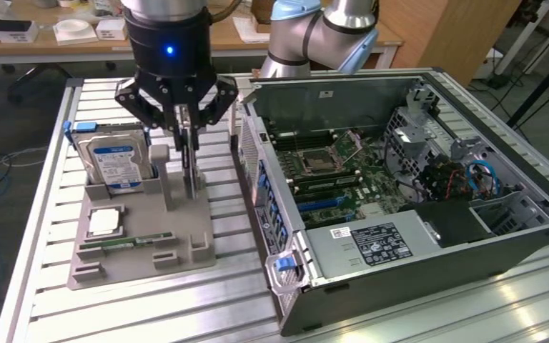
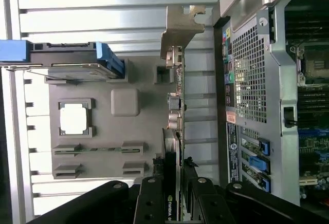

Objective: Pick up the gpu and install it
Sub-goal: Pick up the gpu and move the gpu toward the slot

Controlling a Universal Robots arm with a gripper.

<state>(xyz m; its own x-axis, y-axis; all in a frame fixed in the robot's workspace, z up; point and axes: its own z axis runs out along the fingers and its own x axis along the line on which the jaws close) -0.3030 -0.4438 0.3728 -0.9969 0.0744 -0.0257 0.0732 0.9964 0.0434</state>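
Note:
The gpu (image 1: 191,168) is a thin dark card standing on edge, hanging straight down from my gripper (image 1: 186,132) over the grey holder tray (image 1: 141,250). The gripper is shut on the card's upper edge. In the wrist view the gpu (image 2: 175,106) appears edge-on, with its silver bracket (image 2: 181,26) at the far end and my black fingers (image 2: 150,198) clamped on both sides near my gripper (image 2: 172,196). I cannot tell whether the card's lower end still touches the tray. The open computer case (image 1: 503,250) lies to the exterior view's right of the tray.
On the tray stand a silver hard drive (image 1: 112,161) with a blue-white label, a square chip (image 1: 106,221) and a green memory stick (image 1: 126,243). The case's perforated wall (image 2: 247,75) is close beside the card. Its motherboard (image 1: 337,171) faces upward. Everything rests on a slatted metal table (image 1: 46,186).

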